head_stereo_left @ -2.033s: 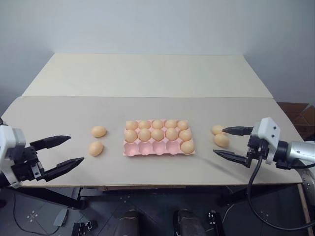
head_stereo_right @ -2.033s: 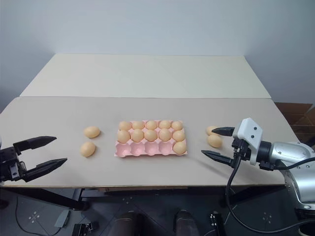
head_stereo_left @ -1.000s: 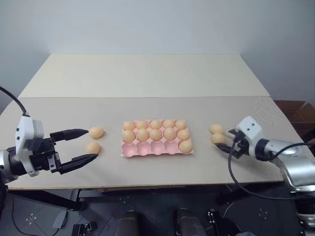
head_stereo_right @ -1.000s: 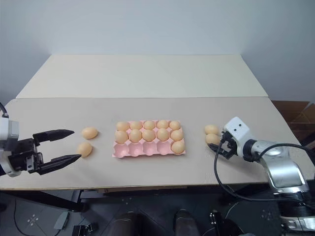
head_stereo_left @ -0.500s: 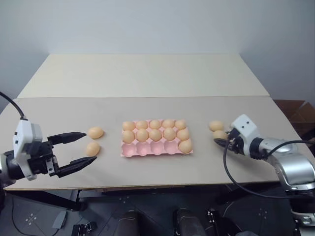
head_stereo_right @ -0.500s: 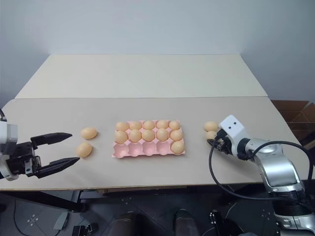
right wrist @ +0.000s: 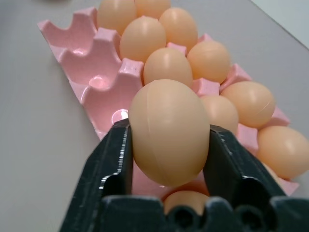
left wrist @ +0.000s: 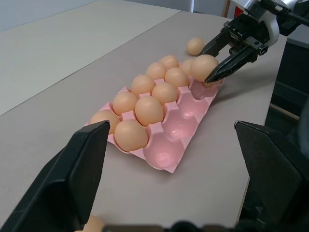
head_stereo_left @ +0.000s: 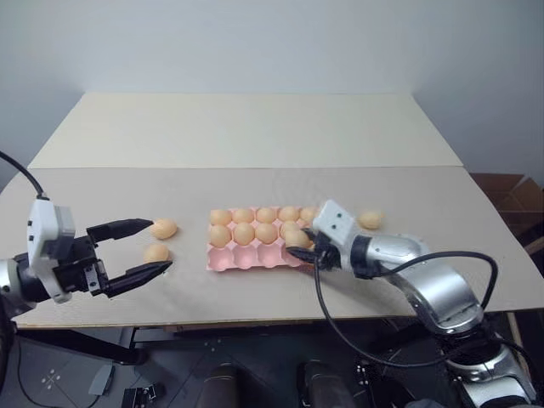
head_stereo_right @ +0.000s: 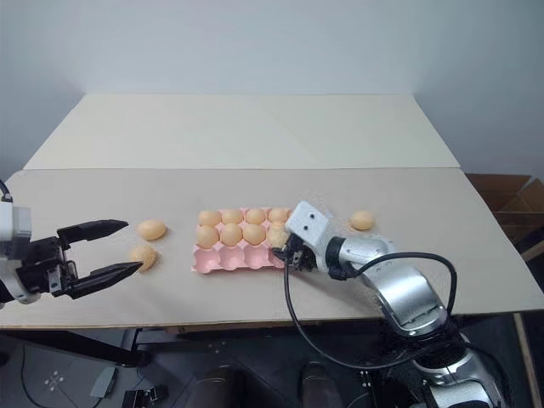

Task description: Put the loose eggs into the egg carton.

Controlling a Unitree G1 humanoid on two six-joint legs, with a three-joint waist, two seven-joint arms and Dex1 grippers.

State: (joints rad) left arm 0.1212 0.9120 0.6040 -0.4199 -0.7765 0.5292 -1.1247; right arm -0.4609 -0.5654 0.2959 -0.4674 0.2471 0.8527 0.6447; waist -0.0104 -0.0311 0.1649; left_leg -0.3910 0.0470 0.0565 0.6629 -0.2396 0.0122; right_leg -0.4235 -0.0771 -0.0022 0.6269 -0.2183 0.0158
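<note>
Eggs: one (right wrist: 169,131) is clamped in the right gripper (left wrist: 218,63) over the near right of the carton (head_stereo_left: 223,260), two (head_stereo_left: 156,252) lie left beside the wide-open left gripper (head_stereo_left: 144,249), one (head_stereo_left: 370,220) lies right of the carton. Carrying step; next, I judge, lower it into an empty near-row cup and part the fingers.

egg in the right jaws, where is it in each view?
Left eye: the held egg hangs over the egg carton's right end.
Right eye: same place.
Left wrist: far end of the carton, between black fingers.
Right wrist: centre, clamped.
Shared landmark: the pink carton.
</note>
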